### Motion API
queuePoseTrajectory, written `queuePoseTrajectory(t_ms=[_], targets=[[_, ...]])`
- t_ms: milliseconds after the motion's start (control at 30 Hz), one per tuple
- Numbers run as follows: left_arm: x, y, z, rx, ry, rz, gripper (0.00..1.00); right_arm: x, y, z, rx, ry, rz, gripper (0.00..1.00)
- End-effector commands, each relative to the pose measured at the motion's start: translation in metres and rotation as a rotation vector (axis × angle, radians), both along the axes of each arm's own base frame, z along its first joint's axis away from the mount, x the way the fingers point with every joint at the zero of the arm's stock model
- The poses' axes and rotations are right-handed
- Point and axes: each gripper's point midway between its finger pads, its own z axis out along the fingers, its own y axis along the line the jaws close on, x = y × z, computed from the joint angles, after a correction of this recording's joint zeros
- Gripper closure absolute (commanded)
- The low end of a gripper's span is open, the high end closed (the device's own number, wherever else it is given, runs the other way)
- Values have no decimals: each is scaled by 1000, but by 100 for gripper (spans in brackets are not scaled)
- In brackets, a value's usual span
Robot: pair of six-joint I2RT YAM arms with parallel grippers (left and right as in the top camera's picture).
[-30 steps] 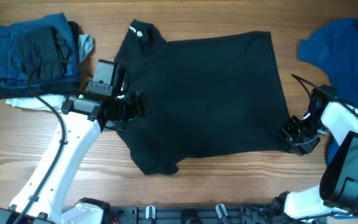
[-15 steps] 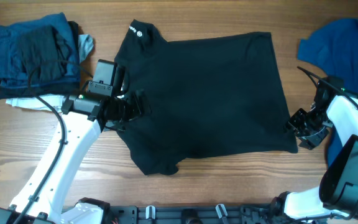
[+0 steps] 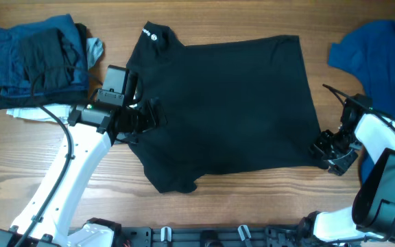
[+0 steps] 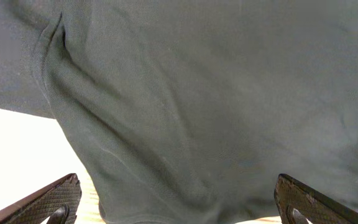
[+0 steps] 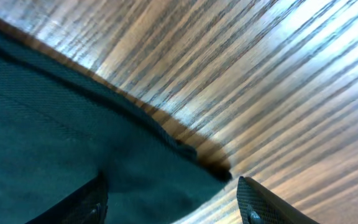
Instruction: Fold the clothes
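Observation:
The black T-shirt (image 3: 232, 103) lies spread flat across the middle of the table, its white logo (image 3: 149, 34) at the top left. My left gripper (image 3: 146, 118) hovers over the shirt's left side. In the left wrist view it (image 4: 179, 208) is wide open, with wrinkled black cloth (image 4: 197, 93) below the gap. My right gripper (image 3: 328, 152) sits at the shirt's lower right corner. In the right wrist view it (image 5: 173, 208) is open, and the corner of the cloth (image 5: 166, 180) lies between its fingers. A royal-blue shirt (image 3: 372, 48) lies crumpled at the far right.
A stack of folded blue, dark and white garments (image 3: 36, 62) sits at the table's top left. Bare wooden table (image 3: 252, 206) runs along the front edge, and wood (image 5: 260, 74) shows beside the shirt's corner. The right arm's base lies over the blue shirt's lower part.
The right gripper swung up and to the right off the shirt corner, then came back to it, and its jaws widened. The left arm and the shirt stayed still.

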Motion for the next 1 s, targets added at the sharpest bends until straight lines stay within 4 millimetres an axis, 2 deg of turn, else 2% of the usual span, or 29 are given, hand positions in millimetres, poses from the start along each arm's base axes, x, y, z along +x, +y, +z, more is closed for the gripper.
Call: queuePoseTrajectory(t_ms=[0, 100, 200, 333, 433, 533, 633, 767, 833, 967], targets=[[2, 0, 1, 5, -12, -5, 0, -9, -2, -9, -29, 0, -14, 30], [2, 0, 1, 6, -12, -4, 0, -12, -1, -19, -36, -18, -14, 34], [2, 0, 0, 6, -11, -4, 0, -12, -1, -22, -37, -25, -14, 47], [3, 2, 0, 18, -16, 1, 0, -12, -1, -22, -38, -25, -14, 48], [3, 5, 0, 32, -19, 7, 0, -12, -1, -22, -39, -25, -13, 57], [4, 5, 0, 32, -21, 6, 0, -9, -2, -22, -43, -37, -13, 80], [9, 8, 2, 52, -45, 17, 0, -4, -4, -20, -46, -48, -13, 95], [14, 12, 9, 46, -58, 43, 2, 3, -7, -12, -47, -52, -11, 96], [6, 13, 6, 37, -14, 68, 3, 4, -7, -11, -49, -57, -11, 96], [-39, 14, -14, 68, 197, 62, 2, 7, -8, -11, -53, -67, -11, 96]])
